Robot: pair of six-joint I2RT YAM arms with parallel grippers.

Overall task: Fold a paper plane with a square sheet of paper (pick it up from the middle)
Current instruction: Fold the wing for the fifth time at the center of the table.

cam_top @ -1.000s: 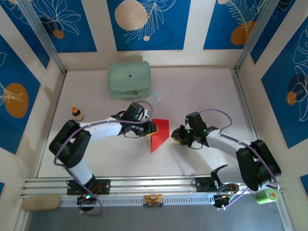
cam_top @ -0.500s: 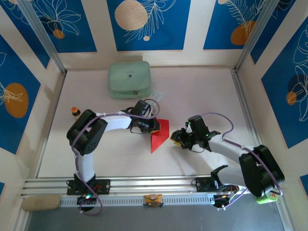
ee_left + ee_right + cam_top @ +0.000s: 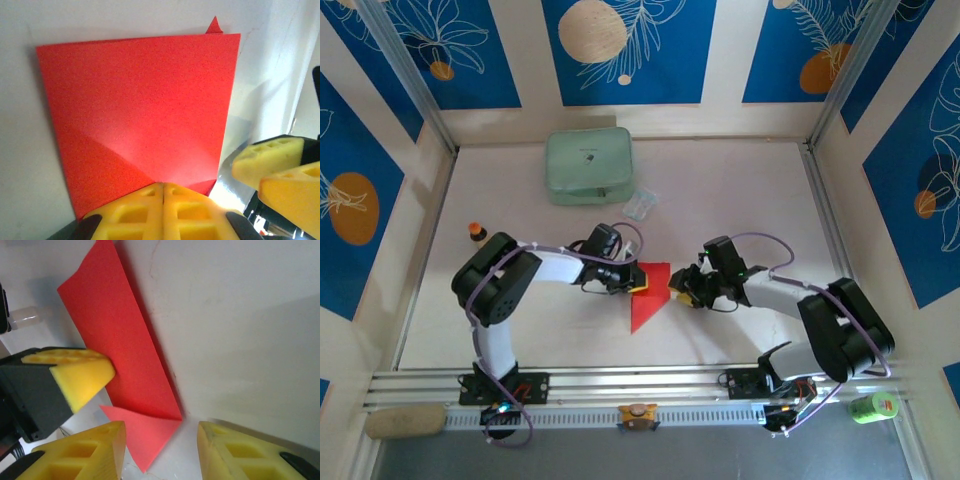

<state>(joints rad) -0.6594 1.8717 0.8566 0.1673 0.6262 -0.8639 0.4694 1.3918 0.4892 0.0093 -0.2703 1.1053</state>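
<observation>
Now: square sheet of paper [image 3: 648, 292], partly folded, lies mid-table between the two tools. Its long axis runs far-to-near, with the pointed end facing the arm bases. Left gripper [image 3: 636, 279] sits at its left edge, jaws together, apparently nipping that edge. Right gripper [image 3: 678, 287] is just beside the right edge, jaws apart, empty. Judgement: right is free to work the next crease

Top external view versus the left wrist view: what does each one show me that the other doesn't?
Top view: the pale green pouch, the clear packet and a small bottle. Left wrist view: a diagonal crease across the red paper and a little red tip past its far edge. Both: the paper, the shut left gripper and the open right gripper.
</observation>
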